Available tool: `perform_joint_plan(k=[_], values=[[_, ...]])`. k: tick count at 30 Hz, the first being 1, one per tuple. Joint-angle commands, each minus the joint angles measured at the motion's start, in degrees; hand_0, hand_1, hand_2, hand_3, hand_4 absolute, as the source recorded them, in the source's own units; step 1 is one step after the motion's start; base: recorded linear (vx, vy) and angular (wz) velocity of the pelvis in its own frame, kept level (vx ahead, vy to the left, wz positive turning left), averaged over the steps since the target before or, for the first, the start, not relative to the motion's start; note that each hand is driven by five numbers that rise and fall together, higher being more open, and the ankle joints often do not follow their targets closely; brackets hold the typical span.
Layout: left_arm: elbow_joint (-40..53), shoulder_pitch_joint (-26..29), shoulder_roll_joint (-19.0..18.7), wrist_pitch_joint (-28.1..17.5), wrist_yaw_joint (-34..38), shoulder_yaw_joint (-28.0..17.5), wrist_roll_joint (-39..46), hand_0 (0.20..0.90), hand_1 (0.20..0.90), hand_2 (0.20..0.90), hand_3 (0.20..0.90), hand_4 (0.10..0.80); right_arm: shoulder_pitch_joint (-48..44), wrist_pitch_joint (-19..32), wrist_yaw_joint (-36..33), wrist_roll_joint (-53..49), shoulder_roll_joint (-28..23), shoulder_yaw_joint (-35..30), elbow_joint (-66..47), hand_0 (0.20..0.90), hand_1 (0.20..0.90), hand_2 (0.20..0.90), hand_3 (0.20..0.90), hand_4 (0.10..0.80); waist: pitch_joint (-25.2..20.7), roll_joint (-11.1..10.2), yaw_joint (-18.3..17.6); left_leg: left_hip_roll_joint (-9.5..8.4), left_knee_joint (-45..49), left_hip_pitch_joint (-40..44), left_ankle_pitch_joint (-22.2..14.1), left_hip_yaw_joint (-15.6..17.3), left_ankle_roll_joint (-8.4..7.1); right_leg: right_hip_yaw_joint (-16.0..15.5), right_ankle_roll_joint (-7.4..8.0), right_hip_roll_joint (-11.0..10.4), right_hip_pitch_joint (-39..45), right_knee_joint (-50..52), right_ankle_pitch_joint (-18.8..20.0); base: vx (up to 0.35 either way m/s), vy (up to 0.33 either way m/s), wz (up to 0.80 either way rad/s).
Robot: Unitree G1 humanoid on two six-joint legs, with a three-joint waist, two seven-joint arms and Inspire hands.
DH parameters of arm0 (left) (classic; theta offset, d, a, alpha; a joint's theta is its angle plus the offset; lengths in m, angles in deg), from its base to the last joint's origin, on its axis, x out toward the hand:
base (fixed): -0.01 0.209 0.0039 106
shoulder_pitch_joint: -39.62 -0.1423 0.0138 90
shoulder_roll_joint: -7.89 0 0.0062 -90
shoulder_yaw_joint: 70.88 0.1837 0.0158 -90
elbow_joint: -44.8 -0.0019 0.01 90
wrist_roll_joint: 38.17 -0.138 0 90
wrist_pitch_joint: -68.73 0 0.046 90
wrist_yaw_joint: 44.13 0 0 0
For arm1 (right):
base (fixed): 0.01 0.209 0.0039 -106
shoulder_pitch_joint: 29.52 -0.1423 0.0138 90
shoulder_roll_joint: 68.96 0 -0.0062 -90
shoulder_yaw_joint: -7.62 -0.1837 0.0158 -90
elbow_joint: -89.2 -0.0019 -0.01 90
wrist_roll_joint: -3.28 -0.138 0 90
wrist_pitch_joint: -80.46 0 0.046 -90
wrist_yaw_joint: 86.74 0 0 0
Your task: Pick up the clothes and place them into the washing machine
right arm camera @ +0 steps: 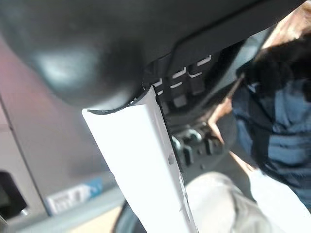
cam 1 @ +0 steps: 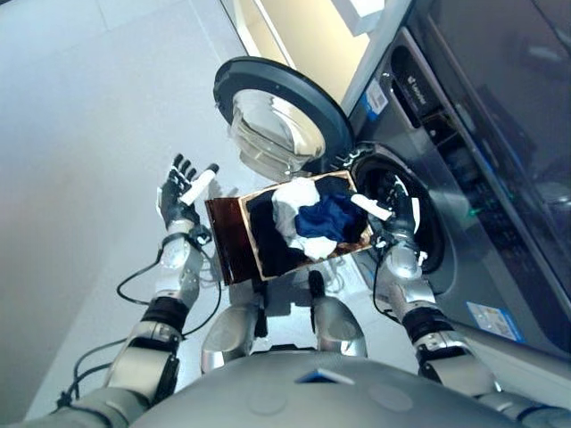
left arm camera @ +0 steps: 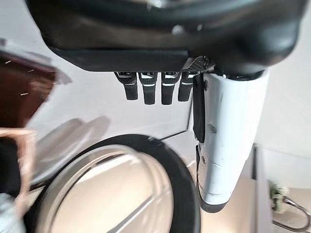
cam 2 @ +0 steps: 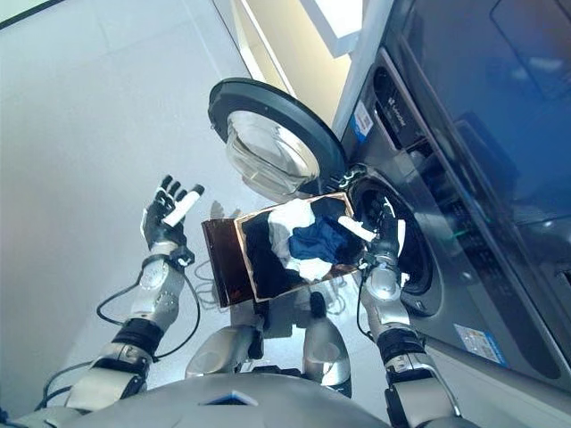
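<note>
A shallow dark brown box with a light rim holds white point(cam 1: 294, 201), blue point(cam 1: 330, 218) and black clothes point(cam 1: 268, 234). It is beside the washing machine's drum opening point(cam 1: 428, 223). My right hand point(cam 1: 399, 214) is at the box's machine-side rim. Its white-covered thumb lies over the clothes and its fingers point(right arm camera: 184, 82) are spread in front of the drum opening. The blue cloth point(right arm camera: 286, 126) shows just past the thumb. My left hand point(cam 1: 181, 194) is open and empty, raised to the left of the box and apart from it.
The round machine door point(cam 1: 277, 116) stands wide open behind the box and also shows in the left wrist view point(left arm camera: 121, 184). The grey machine front point(cam 1: 500, 205) runs along the right. Pale floor point(cam 1: 80, 134) spreads to the left.
</note>
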Motion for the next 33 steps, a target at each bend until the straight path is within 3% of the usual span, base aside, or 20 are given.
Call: perform_joint_plan(k=[1,4,7,11,12,13,17,26,29,33], values=[[5.3,-0.8,-2.1,-5.4,0.0,-2.5,-2.0,0.9,0.9,0.9,0.9,0.8,-4.0,4.7,-1.0,1.7,-2.3,-2.3,-2.8,0.9,0.9,0.9,0.9,0.8,-3.7,-2.4,1.0,2.66,11.5,-6.2,-5.5,0.7,-4.57,-1.3,0.78,-0.8,2.3,3.2,2.9,0.055,0.085,0.03],[5.6,-1.9,-2.4,-5.2,-0.5,-2.5,-2.6,0.9,0.9,0.9,0.9,0.8,-3.9,3.8,-1.0,4.3,-3.3,-2.2,-2.6,0.9,0.9,0.9,0.9,0.8,-3.8,-2.3,1.1,1.63,11.2,-5.9,-6.3,0.3,-3.86,-1.6,1.44,-1.7,1.4,5.5,4.0,0.045,0.098,-0.01],[5.9,-1.7,-3.2,-4.8,-1.0,-2.0,-3.5,0.9,0.9,0.9,0.9,0.8,-5.9,2.4,-1.6,8.5,-5.1,-0.6,-1.2,0.9,0.9,0.9,0.9,0.8,-2.4,-2.1,1.1,1.25,11.5,-5.5,-6.7,0.1,-2.83,-1.9,0.86,-1.9,-1.8,11.4,6.0,-0.009,0.078,-0.03],[6.2,-0.6,-4.2,-5.7,-1.1,-2.7,-2.7,0.9,0.9,0.9,0.9,0.8,-11.2,1.5,-1.8,11.8,-7.5,2.2,0.3,0.9,0.9,0.9,0.9,0.8,-0.4,-2.5,1.7,1.72,10.8,-5.7,-7.2,0.2,-3.85,-5.7,0.87,-2.8,-5.8,3.0,7.3,-0.053,-0.073,-0.21],[6.7,-0.1,-4.4,-6.1,-0.6,-3.2,-2.3,0.9,0.9,0.9,0.9,0.8,-12.9,1.4,-1.7,12.5,-7.4,3.3,0.0,0.9,0.9,0.9,0.9,0.8,0.7,-2.8,1.9,2.35,10.8,-6.0,-7.6,0.3,-4.15,-7.5,1.11,-3.0,-9.1,0.5,9.2,-0.022,-0.106,-0.24],[7.5,-0.2,-4.5,-6.3,-0.5,-3.4,-1.8,0.9,0.9,0.9,0.9,0.8,-12.8,1.2,-1.4,13.1,-7.7,3.8,-1.2,0.9,0.9,0.9,0.9,0.8,1.2,-3.2,1.5,2.58,11.4,-6.7,-7.4,0.0,-4.15,-6.6,1.13,-2.5,-9.8,1.2,9.5,0.006,-0.175,-0.24],[7.9,0.1,-3.3,-6.0,-0.8,-2.9,-1.9,0.9,0.9,0.9,0.9,0.8,-11.0,0.8,-0.5,17.7,-8.7,5.3,-4.6,0.9,0.9,0.9,0.9,0.8,1.6,-4.3,1.7,3.43,10.6,-7.5,-6.1,-1.2,-5.39,-9.0,0.62,-2.5,-8.0,0.7,8.0,0.019,-0.089,0.13],[5.8,5.8,-2.0,-6.6,-0.4,0.9,-2.0,0.9,0.9,0.9,0.9,0.8,-18.5,-0.3,-1.8,28.6,-11.7,12.8,0.3,0.9,0.9,0.9,0.9,0.8,3.9,-3.5,2.0,3.74,9.4,-13.7,-3.2,-3.3,-7.21,-14.4,0.38,-3.2,-12.4,2.5,7.2,-0.069,-0.068,0.29],[6.4,5.6,-2.0,-6.7,-0.8,1.1,-2.1,0.9,0.9,0.9,0.9,0.8,-18.9,-0.3,-1.5,30.1,-12.3,13.4,-1.9,0.9,0.9,0.9,0.9,0.8,4.4,-3.5,1.9,3.46,10.9,-15.6,-3.8,-3.2,-7.31,-14.3,0.4,-3.4,-14.0,3.9,6.9,-0.064,-0.007,0.04],[6.9,6.1,-2.0,-6.8,-0.7,1.3,-2.2,0.9,0.9,0.9,0.9,0.8,-19.6,-0.4,-3.0,32.3,-13.1,13.4,-3.6,0.9,0.9,0.9,0.9,0.8,5.7,-3.2,1.8,2.49,19.8,-21.9,-7.2,-2.7,-6.85,-12.7,-0.26,-3.7,-19.9,11.1,4.9,-0.078,0.024,0.11]])
